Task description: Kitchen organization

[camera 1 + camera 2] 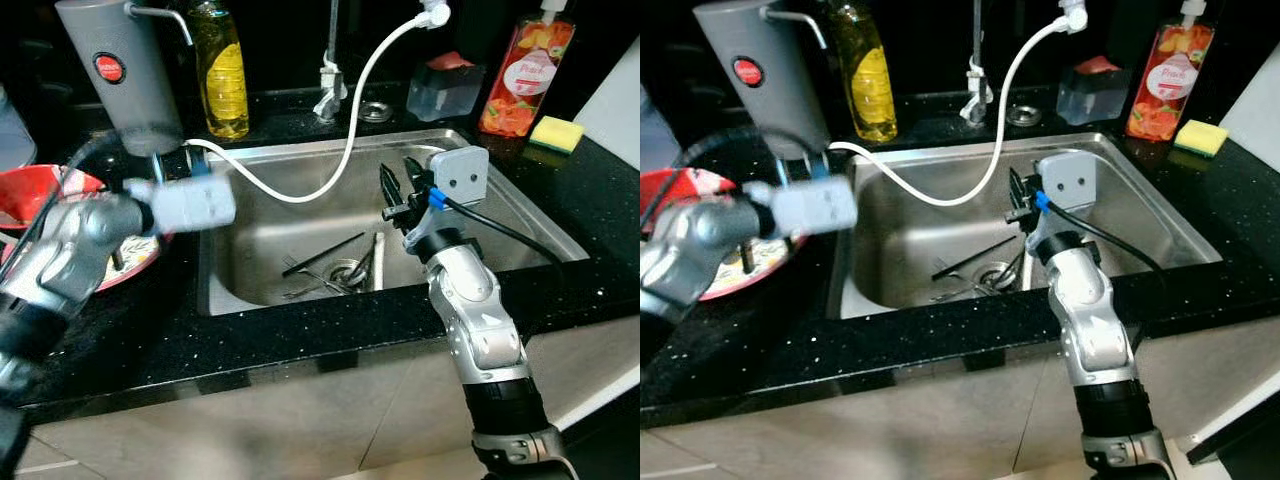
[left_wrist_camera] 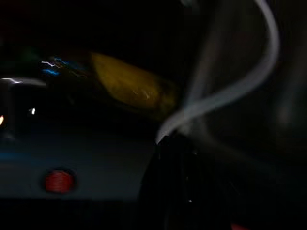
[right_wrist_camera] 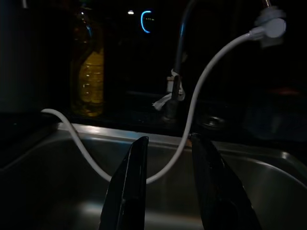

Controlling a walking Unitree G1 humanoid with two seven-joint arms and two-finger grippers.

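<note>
Black speckled counter point(image 1: 300, 335) around a steel sink point(image 1: 520, 215), seen from above. Judged barely begun as organizing goes: dark chopsticks and utensils point(image 1: 330, 270) lying loose by the drain at the sink's bottom, none lifted out. White hose point(image 1: 345, 150) draped from high near the tap, down across the basin and toward the left rim. Along the back edge: yellow oil bottle point(image 1: 222, 70), grey water filter with a red badge point(image 1: 125, 70), clear container with a red lid point(image 1: 445, 85), red soap bottle point(image 1: 525, 70), yellow sponge point(image 1: 556, 132). Red plate point(image 1: 45, 195) on the counter at left, partly behind the left arm.

Right gripper point(image 1: 400, 185) raised over the sink's right half, above the utensils and well clear of them, fingers parted and holding nothing. Left gripper near the water filter's base at the sink's left rim, blurred; open or closed cannot be told.

Right wrist view: two black fingers point(image 3: 129, 187) apart, with the hose crossing behind the gap, and the oil bottle and tap stem beyond; sink floor and utensils out of its frame. Left wrist view: very dark and smeared, only a yellow shape, a pale curve of hose and a red dot discernible. Head views alone giving the utensils' position and the whole counter layout.
</note>
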